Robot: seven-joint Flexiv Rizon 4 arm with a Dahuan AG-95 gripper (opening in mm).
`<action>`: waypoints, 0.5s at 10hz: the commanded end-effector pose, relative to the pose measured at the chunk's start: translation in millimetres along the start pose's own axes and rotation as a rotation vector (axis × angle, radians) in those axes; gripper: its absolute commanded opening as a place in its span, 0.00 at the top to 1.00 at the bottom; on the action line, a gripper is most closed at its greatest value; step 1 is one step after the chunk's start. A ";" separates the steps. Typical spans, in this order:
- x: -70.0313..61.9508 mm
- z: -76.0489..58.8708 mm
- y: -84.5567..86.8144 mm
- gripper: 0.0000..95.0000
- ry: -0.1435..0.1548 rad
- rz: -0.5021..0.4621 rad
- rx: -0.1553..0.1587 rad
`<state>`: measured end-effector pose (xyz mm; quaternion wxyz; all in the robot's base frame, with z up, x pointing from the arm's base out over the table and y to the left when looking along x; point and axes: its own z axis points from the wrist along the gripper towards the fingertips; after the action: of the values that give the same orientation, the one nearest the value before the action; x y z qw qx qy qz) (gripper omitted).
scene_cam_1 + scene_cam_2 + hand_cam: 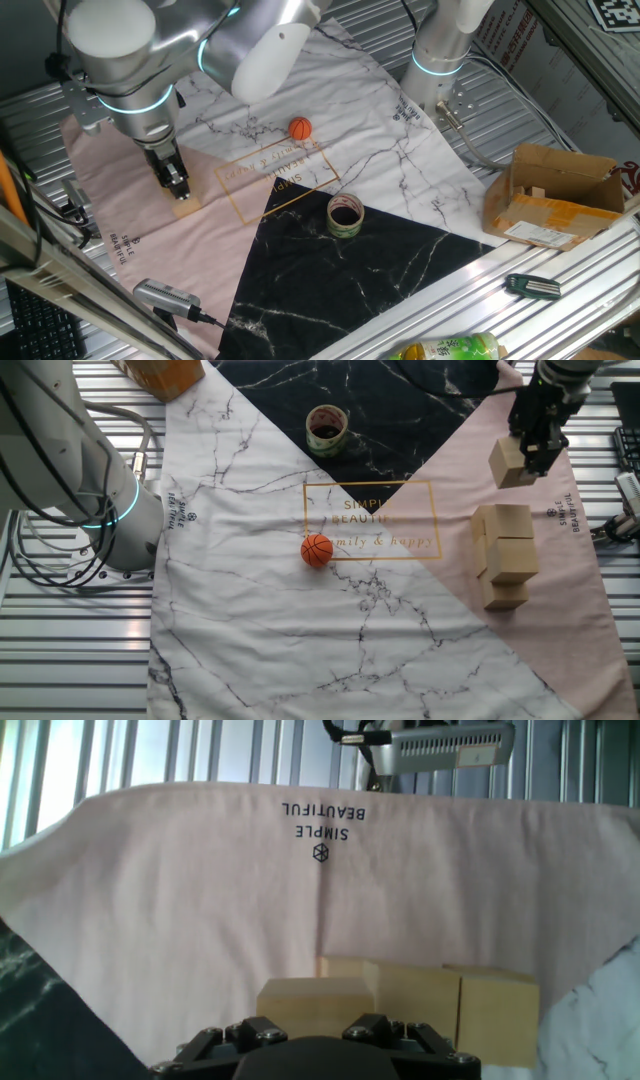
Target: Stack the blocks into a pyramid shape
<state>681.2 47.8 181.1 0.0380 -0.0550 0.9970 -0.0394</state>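
My gripper (pixel 533 452) is shut on one tan wooden block (pixel 508 462), held at the far right over the pink cloth. Just below it in that view, several more blocks (pixel 507 555) sit packed together in a tight cluster. In the hand view the held block (pixel 312 996) fills the bottom centre, with the other blocks (pixel 455 1005) to its right and behind it. In the first fixed view my gripper (pixel 177 188) is at the left with a tan block (pixel 188 207) under it. The cluster is hidden there behind the arm.
An orange ball (pixel 316 550) lies mid-cloth and a tape roll (pixel 326 428) stands on the black part. A cardboard box (pixel 555 195) sits on the metal rails at right. A second arm's base (pixel 110 510) stands at the cloth's edge. A small camera unit (pixel 165 297) lies near the pink corner.
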 end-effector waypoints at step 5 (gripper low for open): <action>-6.4 6.4 -30.1 1.00 -0.004 -0.015 -0.015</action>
<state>691.2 16.6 177.5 0.0402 -0.0627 0.9968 -0.0299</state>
